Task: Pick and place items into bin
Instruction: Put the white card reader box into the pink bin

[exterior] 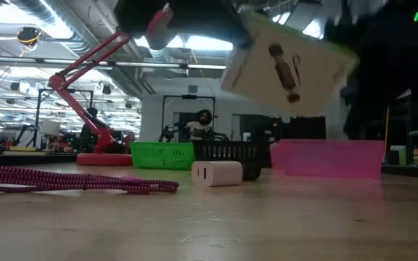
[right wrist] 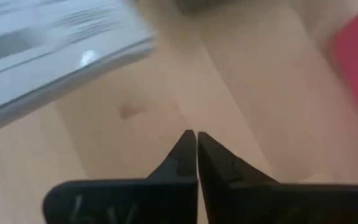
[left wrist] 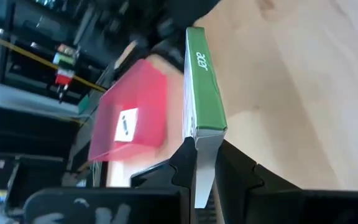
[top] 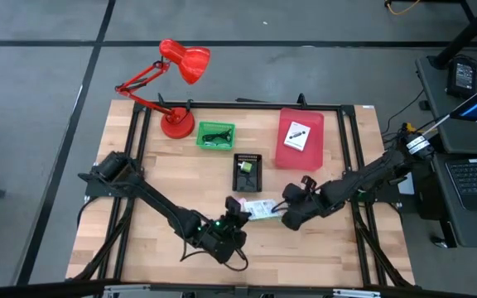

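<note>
Left gripper (top: 240, 217) pinches a flat white packet (top: 261, 210) with a green edge, lifted off the wood at about 6 o'clock, while the right gripper (top: 288, 217), fingers pressed together and empty, sits just beside it. One packet (top: 296, 136) already lies in the pink bin (top: 301, 120) at 1 o'clock; a maroon cord (exterior: 71, 180) and white cube (exterior: 217, 173) look left over. Pale wooden table (top: 321, 248), workshop room behind.

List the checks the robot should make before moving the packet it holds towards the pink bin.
1. Left jaws clamped on packet: ok.
2. Packet lifted off table: ok.
3. Right jaws shut, holding nothing: ok.
4. Room in pink bin beside the packet already there: ok.
5. All other items binned: not ok; cord and white block lie on the table.
</note>
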Robot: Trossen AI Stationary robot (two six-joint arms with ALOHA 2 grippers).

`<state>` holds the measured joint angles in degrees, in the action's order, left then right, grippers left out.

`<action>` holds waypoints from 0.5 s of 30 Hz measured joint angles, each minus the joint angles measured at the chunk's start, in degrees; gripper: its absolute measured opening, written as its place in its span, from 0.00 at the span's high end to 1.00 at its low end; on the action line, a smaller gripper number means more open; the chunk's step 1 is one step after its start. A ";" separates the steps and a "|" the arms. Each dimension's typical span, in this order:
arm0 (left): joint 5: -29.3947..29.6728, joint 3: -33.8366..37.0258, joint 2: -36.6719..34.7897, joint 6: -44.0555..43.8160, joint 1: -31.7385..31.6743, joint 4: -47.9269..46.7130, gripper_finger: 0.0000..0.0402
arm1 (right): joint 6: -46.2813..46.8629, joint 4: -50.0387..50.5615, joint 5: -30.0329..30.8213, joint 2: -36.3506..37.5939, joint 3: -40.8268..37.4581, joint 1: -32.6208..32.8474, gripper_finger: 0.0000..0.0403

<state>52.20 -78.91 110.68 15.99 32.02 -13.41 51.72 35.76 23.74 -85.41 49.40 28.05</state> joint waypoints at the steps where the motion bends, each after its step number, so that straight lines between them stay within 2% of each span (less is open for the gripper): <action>1: 0.19 -0.01 -0.75 -0.70 -0.06 -0.41 0.92 | -0.08 1.70 1.14 0.02 1.53 0.77 1.00; 3: 0.80 0.64 -2.41 -1.46 -0.06 -0.91 0.92 | -1.39 3.99 3.87 0.02 3.69 2.23 1.00; 7: 1.93 6.52 -8.56 -4.10 0.16 -0.59 0.92 | -3.88 4.50 9.54 0.02 5.10 5.08 1.00; 10: -0.75 13.04 -14.65 -4.94 0.11 6.68 0.92 | -5.10 3.99 14.35 0.04 5.10 7.11 1.00; 15: -10.19 26.39 -23.73 -3.09 -1.68 23.90 0.92 | -5.82 0.93 23.27 0.04 5.11 9.54 1.00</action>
<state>42.00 -52.52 86.95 12.90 30.34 10.49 45.90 36.69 47.01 -85.36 54.51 37.59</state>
